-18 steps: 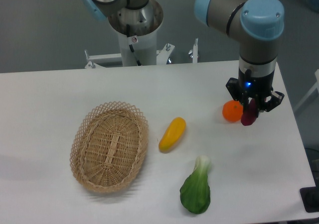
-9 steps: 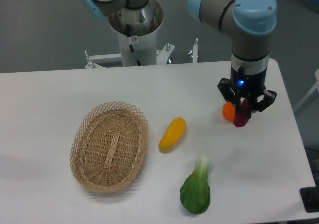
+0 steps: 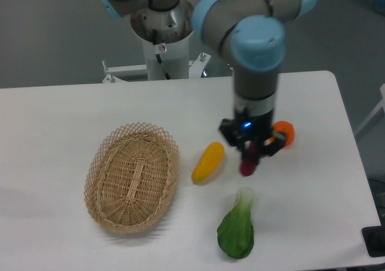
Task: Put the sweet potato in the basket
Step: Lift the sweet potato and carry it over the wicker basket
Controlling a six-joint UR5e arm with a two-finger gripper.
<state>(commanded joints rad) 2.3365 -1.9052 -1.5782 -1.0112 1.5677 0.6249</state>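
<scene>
gripper (image 3: 250, 156): clamped on magenta sweet potato (image 3: 248, 165), above table
basket (image 3: 132, 177): oval wicker, well left
gap: yellow vegetable (image 3: 208, 162) between

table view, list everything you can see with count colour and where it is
basket: 1, tan wicker, left on the table, holds nothing
yellow vegetable: 1, yellow, right of the basket
leafy green: 1, green with a pale stem, front of the table
orange fruit: 1, orange, right of the gripper
sweet potato: 1, reddish-purple, held in the gripper
table: 1, white
gripper: 1, black, shut on the sweet potato, between yellow vegetable and orange fruit
arm: 1, grey with blue caps
</scene>
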